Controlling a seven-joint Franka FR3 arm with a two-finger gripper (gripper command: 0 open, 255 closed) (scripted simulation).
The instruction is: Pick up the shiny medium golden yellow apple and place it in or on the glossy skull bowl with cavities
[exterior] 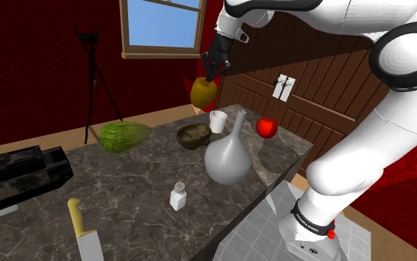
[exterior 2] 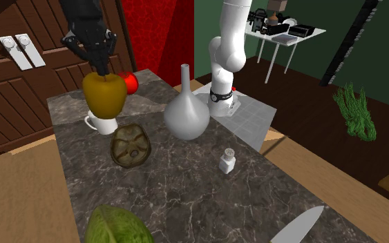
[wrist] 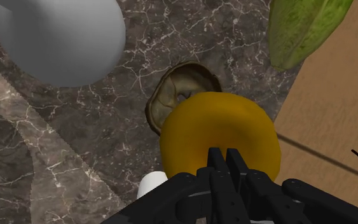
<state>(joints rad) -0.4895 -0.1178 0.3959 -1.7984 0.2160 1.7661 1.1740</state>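
Note:
A golden yellow apple [exterior: 202,92] [exterior 2: 104,94] [wrist: 219,134] hangs in the air, my black gripper [exterior: 212,72] [exterior 2: 101,67] [wrist: 225,159] shut on its top. It is well above the dark marble table [exterior: 140,196] [exterior 2: 186,186]. The olive-brown skull bowl [exterior: 194,136] [exterior 2: 131,145] [wrist: 180,95] lies on the table below the apple, a little toward the cabbage side; in the wrist view the apple covers part of its rim.
A grey long-necked vase [exterior: 227,157] [exterior 2: 186,116] [wrist: 60,38] stands close beside the bowl. A white mug [exterior: 218,121] [exterior 2: 103,124], a red apple [exterior: 267,127] [exterior 2: 128,83], a green cabbage [exterior: 124,136] [exterior 2: 117,226], a salt shaker [exterior: 178,196] [exterior 2: 228,161] and a knife [exterior: 83,231] share the table.

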